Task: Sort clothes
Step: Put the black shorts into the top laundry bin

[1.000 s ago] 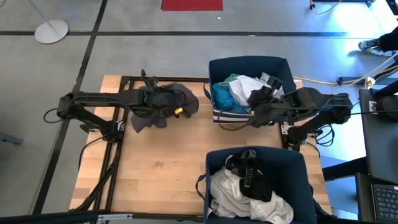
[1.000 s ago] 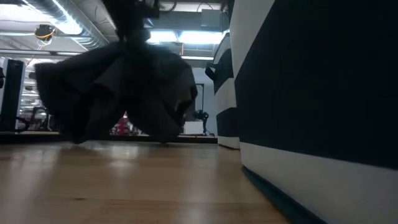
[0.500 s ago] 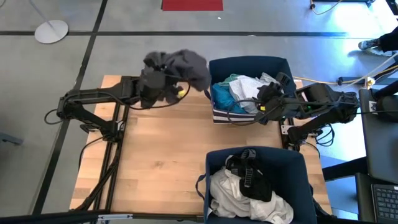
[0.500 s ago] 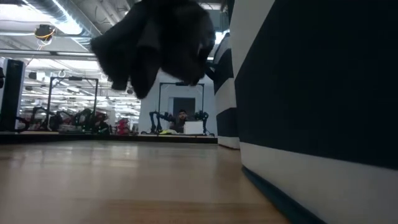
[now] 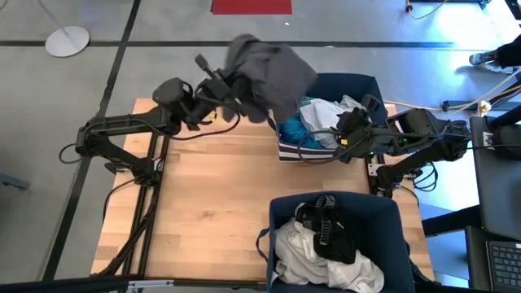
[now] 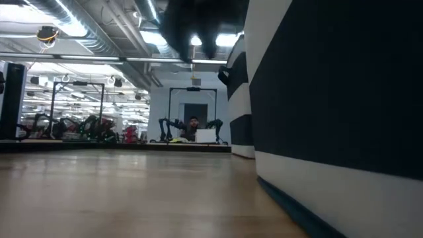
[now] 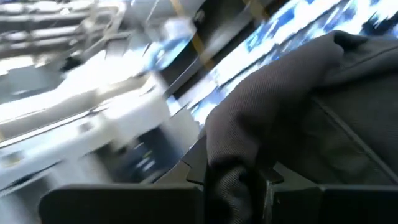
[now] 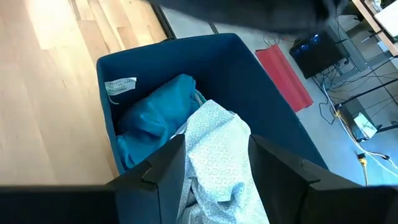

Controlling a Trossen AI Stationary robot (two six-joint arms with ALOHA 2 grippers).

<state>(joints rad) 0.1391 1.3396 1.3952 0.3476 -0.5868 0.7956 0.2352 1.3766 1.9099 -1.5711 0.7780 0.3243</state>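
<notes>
No text, brand, number or sign could be read anywhere. A small white label [image 8: 120, 85] was on the inside wall of the far bin [image 8: 211, 68], seen in the right wrist view, but its print was too small to make out.

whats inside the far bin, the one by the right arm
In the far bin: a turquoise garment and a white patterned one. Whatever lies beneath them is covered, and the dark grey garment overhangs one corner.

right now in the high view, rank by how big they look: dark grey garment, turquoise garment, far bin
1. far bin
2. dark grey garment, though it is lifted toward the camera, so it may look bigger than it is
3. turquoise garment, partly buried
</notes>
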